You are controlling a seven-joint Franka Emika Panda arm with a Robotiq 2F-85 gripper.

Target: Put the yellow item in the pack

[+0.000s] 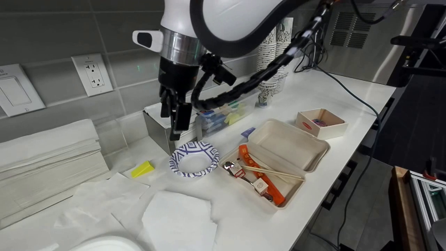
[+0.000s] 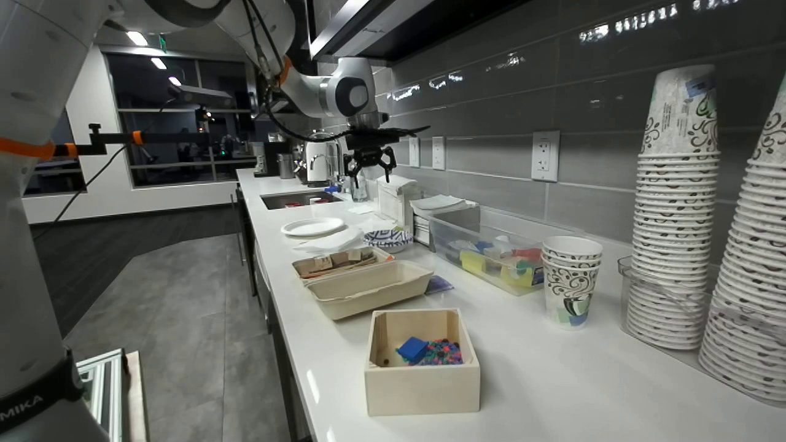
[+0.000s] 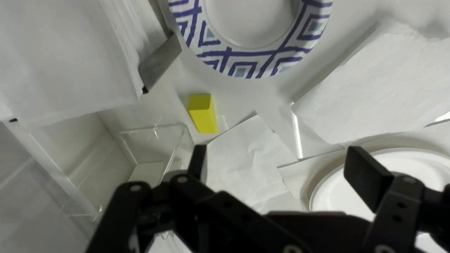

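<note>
The yellow item (image 1: 142, 169) is a small wedge-like block on the white counter, between the napkins and the patterned bowl. It shows left of centre in the wrist view (image 3: 204, 114); I cannot make it out in an exterior view where the bowl hides that area. The pack (image 1: 284, 139) is an open beige clamshell box, also in an exterior view (image 2: 368, 288). One half holds an orange strip, chopsticks, a spoon and small packets. My gripper (image 1: 172, 122) is open and empty, high above the counter; its fingers show wide apart in the wrist view (image 3: 277, 158) and in an exterior view (image 2: 371, 178).
A patterned bowl (image 1: 181, 170) sits between yellow item and pack. A grey metal napkin holder (image 1: 156, 134) and a clear bin (image 1: 226, 120) stand along the wall. A wooden box (image 1: 324, 130), stacked cups (image 2: 678, 245), loose napkins (image 1: 181, 219) and a white plate (image 2: 312, 227) are around.
</note>
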